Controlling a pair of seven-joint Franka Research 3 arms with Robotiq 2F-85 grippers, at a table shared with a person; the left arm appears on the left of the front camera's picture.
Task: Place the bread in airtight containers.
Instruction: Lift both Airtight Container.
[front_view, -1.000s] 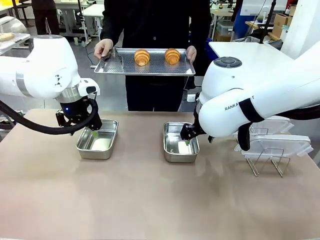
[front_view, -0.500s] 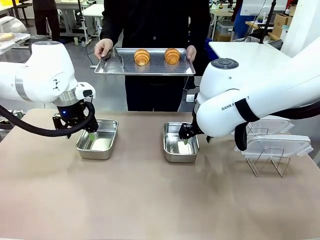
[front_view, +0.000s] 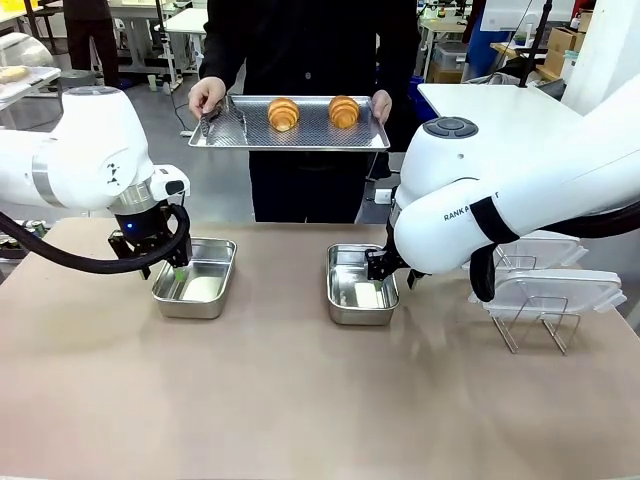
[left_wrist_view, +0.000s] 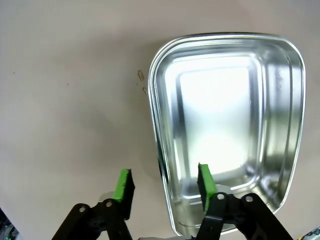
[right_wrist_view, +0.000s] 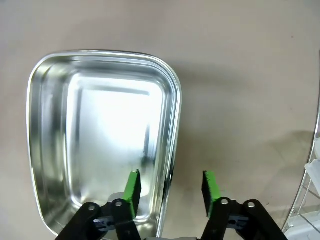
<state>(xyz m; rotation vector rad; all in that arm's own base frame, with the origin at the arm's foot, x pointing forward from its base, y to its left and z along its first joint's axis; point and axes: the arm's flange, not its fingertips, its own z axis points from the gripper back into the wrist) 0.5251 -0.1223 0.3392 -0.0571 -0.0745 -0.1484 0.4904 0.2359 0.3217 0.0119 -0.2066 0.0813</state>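
On beige tabletop (front_view: 300, 400), saw left tub (front_view: 195, 280) & right tub (front_view: 358, 290) empty, nearer than person-held tray (front_view: 312, 132). Found 2 croissants (front_view: 283, 112) on tray. Noted left claw (left_wrist_view: 162, 182) & right claw (right_wrist_view: 171, 187) spread, each astride a tub rim. Judged nothing placed yet; lids (front_view: 555, 285) off.

Left white arm (front_view: 85, 150) is bent over low; left black green-padded gripper (left_wrist_view: 165, 186) is pointed straight down, fingers spread. Right white arm (front_view: 500, 185) and right black green-padded gripper (right_wrist_view: 171, 187) are posed likewise, fingers spread.
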